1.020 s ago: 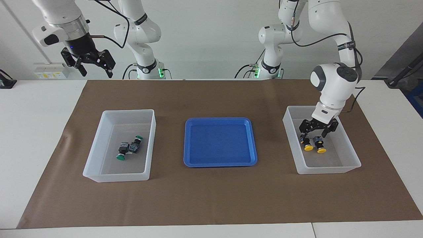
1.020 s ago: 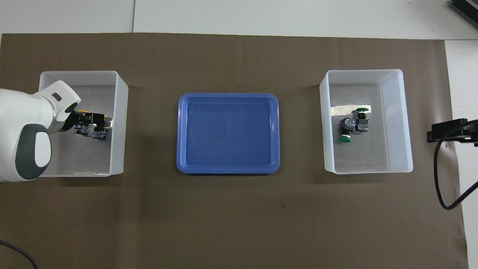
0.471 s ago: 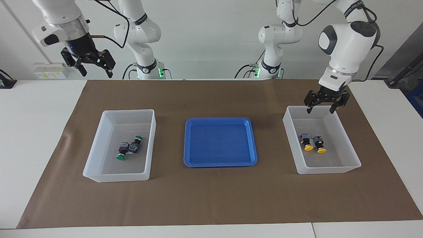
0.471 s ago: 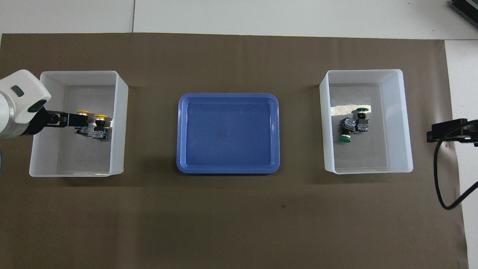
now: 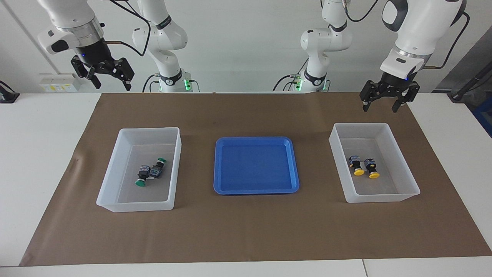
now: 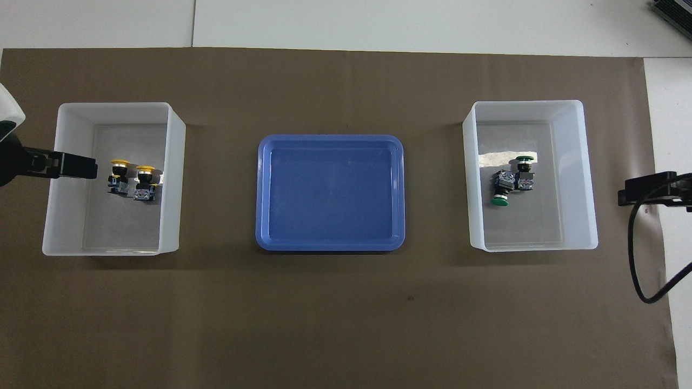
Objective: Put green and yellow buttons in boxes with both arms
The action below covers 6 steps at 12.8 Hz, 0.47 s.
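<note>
Evidently sorting is done. Both yellow buttons point(image 5: 364, 166) lie in the box point(image 5: 399, 161) at the left arm's end, both green buttons point(image 5: 150, 172) in the other box point(image 5: 111, 184). Left end effector point(image 5: 387, 99) and right end effector point(image 5: 103, 74) hang raised, jaws spread, holding nothing. The blue tray point(image 5: 255, 140) lies between the boxes. Next, I judge, only parking the arms remains.

A shallow blue tray point(image 5: 256, 165) lies flat at the middle of a brown paper mat point(image 5: 246, 231) that covers most of the white table point(image 5: 42, 154). At about 10 o'clock from the tray, a white socket strip point(image 5: 57, 82) sits on the wall.
</note>
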Available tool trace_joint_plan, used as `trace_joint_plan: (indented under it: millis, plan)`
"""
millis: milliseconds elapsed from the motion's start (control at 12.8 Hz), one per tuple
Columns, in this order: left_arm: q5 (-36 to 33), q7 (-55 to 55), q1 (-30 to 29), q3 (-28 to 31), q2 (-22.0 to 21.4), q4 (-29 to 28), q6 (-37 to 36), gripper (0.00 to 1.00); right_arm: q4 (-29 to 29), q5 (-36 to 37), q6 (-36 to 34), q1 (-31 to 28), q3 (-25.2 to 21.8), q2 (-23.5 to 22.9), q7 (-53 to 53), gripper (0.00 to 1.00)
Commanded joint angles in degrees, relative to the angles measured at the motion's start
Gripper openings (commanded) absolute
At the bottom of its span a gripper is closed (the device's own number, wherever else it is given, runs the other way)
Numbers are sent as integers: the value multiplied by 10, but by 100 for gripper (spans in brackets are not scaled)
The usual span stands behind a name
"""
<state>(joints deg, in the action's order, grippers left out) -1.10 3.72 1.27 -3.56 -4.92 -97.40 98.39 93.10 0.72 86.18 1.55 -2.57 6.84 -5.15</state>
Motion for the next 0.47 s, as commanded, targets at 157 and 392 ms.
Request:
trace_joint_plan:
  millis: [157, 392]
  plan:
    - [-5, 6, 4, 4, 19, 66, -81, 100, 9, -11, -2, -5, 4, 11, -7, 100]
    - [0, 21, 28, 15, 19, 79, -89, 100, 9, -11, -2, -5, 4, 11, -7, 100]
